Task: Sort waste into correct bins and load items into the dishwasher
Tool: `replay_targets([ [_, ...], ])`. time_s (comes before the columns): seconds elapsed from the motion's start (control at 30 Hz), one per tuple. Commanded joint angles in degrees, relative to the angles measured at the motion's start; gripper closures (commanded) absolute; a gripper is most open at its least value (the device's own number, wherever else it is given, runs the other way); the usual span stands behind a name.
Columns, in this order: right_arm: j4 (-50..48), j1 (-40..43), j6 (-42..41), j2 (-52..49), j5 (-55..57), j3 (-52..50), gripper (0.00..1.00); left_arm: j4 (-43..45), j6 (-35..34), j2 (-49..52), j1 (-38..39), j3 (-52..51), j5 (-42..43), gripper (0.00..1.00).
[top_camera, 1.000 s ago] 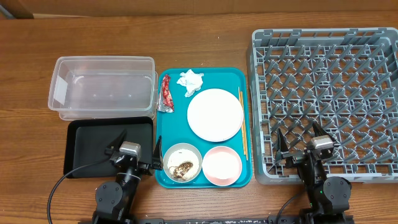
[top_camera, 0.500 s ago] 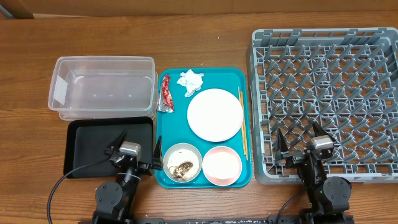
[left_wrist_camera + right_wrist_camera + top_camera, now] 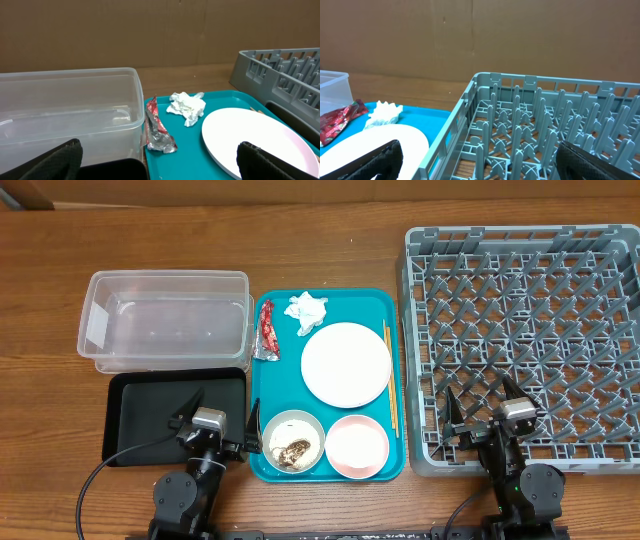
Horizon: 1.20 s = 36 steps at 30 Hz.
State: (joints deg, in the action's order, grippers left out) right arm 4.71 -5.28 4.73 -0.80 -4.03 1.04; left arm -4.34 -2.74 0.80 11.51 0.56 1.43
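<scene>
Both the left gripper (image 3: 222, 412) and right gripper (image 3: 483, 402) gape empty; the crinkled red wrapper (image 3: 267, 332), long axis twelve-to-six, lies at one o'clock of the nearer left.

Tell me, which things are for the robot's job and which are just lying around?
For the job: red wrapper, white tissue, food scraps, white bowl, plate, pink bowl, chopsticks, clear tub, black tray, dish rack.
Just lying about: teal tray, wooden table.

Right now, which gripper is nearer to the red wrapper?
Left. The left gripper sits close to the red wrapper, by the black tray; the right gripper is far across, at the grey rack.
</scene>
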Motion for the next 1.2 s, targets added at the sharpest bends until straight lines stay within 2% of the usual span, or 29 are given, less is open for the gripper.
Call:
replay_targets([
  [0.0, -0.28, -0.07, 0.22, 0.50, 0.35, -0.57, 0.00, -0.02, 1.07, -0.52, -0.35, -0.28, -0.37, 0.00],
  [0.87, -0.28, -0.07, 0.22, 0.50, 0.35, -0.57, 0.00, -0.02, 1.07, -0.48, -0.35, -0.28, -0.37, 0.00],
  [0.97, -0.28, -0.07, 0.22, 0.50, 0.37, -0.57, 0.00, 4.02, 1.07, -0.48, -0.35, -0.28, -0.37, 0.00],
  [1.07, -0.39, -0.07, 0.15, 0.50, 0.22, -0.57, 0.00, 3.65, -0.50, -0.48, -0.28, -0.28, 2.45, 0.00],
  [1.17, -0.85, -0.11, -3.80, 0.50, -3.45, -0.57, 0.00, 3.48, -2.34, -0.48, -0.24, -0.28, 4.90, 0.00],
])
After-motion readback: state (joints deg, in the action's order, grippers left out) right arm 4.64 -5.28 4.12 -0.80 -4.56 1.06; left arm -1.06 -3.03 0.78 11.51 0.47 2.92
